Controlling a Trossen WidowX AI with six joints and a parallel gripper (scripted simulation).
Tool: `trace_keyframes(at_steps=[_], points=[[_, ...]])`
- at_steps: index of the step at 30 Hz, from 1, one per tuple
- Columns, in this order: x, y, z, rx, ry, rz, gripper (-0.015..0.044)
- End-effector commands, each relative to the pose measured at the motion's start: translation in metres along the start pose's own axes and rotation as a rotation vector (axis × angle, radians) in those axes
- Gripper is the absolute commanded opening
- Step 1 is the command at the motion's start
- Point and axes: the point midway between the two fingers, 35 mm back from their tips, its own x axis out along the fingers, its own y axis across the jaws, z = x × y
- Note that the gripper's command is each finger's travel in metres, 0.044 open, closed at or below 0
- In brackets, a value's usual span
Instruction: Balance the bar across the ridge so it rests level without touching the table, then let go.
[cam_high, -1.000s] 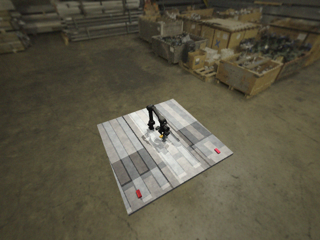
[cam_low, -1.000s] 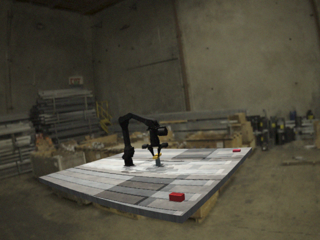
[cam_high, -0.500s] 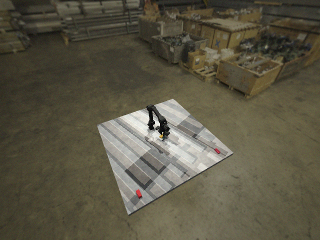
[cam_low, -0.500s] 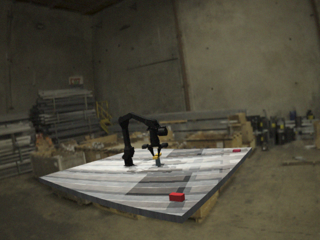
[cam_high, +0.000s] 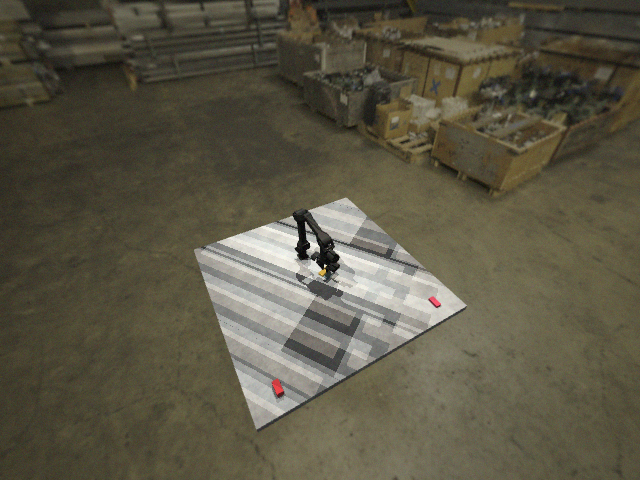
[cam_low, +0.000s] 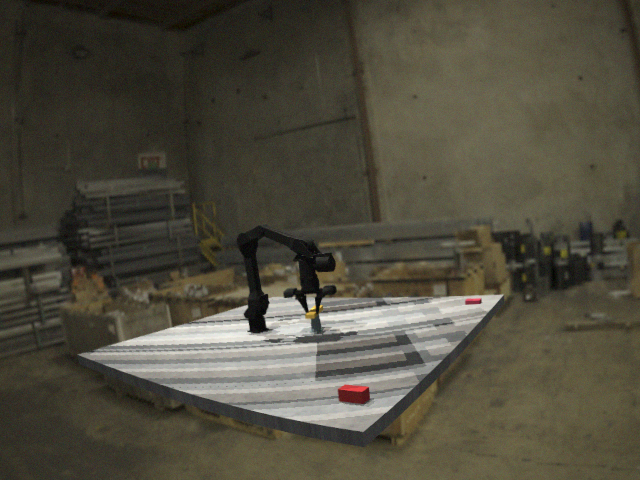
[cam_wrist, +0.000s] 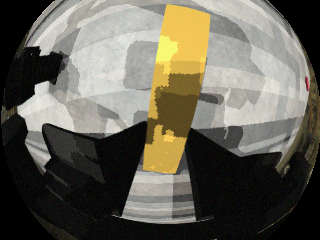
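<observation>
Exterior view shows the black hand (cam_high: 326, 270) (cam_low: 311, 310) (cam_wrist: 167, 128) gripping the yellow bar (cam_high: 322, 272) (cam_low: 311, 314) (cam_wrist: 176, 75) above the grey-blue ridge (cam_high: 327, 277) (cam_low: 316, 324) beneath it; levelling and release remain.

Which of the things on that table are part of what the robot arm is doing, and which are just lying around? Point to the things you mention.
Part of the job:
- yellow bar (cam_high: 323, 272) (cam_low: 311, 315) (cam_wrist: 181, 45)
- gray-blue ridge (cam_low: 316, 325)
- gripper (cam_high: 327, 269) (cam_low: 311, 311) (cam_wrist: 167, 128)

Just lying about:
- two red blocks (cam_high: 278, 388) (cam_high: 434, 301) (cam_low: 354, 394) (cam_low: 473, 301)

Red blocks (cam_high: 278, 388) (cam_low: 354, 394) (both outlying) leave the middle approach unobstructed.
</observation>
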Motion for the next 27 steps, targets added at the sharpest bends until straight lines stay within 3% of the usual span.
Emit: trace_keyframes(at_steps=[1, 18, 24, 27], points=[[0.0001, 0.0001, 0.0, 0.0, 0.0, 0.001, 0.0], [0.0001, 0.0001, 0.0, 0.0, 0.0, 0.001, 0.0], [0.0001, 0.0001, 0.0, 0.0, 0.0, 0.001, 0.0157], [0.0001, 0.0001, 0.0, 0.0, 0.0, 0.001, 0.0167]])
